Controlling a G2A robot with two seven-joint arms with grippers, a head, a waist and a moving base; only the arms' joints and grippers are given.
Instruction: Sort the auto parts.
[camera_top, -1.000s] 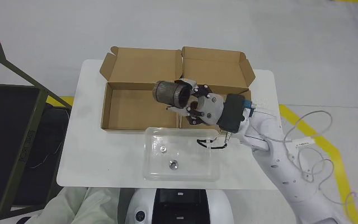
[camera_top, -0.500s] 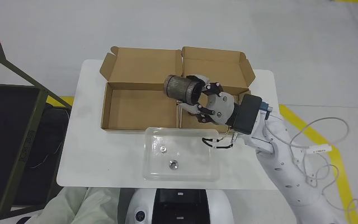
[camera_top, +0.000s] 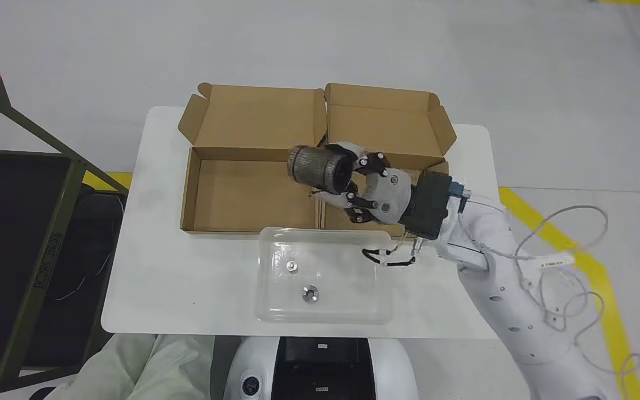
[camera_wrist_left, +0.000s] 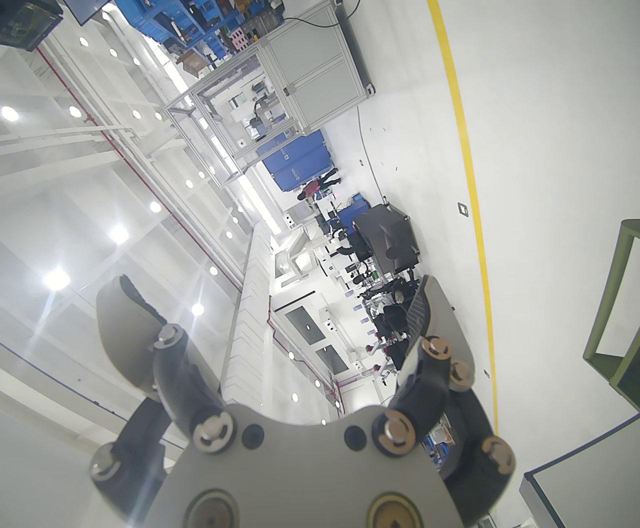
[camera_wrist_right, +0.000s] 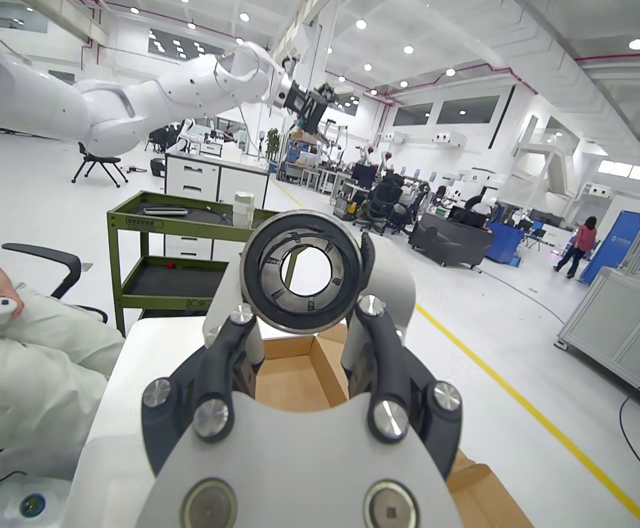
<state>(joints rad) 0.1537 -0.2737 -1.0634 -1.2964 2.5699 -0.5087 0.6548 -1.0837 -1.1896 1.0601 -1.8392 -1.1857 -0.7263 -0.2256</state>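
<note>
Left box open from above; raised flaps behind; tray near side.

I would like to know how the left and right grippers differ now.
The right gripper is shut on a ring-shaped metal part; the left gripper is open and empty. The right gripper is over the cardboard boxes; the left gripper faces the hall. Both have the same build.

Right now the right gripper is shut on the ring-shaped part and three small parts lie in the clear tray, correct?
No: the clear tray holds two small parts, not three, as the top view shows. The right gripper is indeed shut on the ring-shaped part.
</note>
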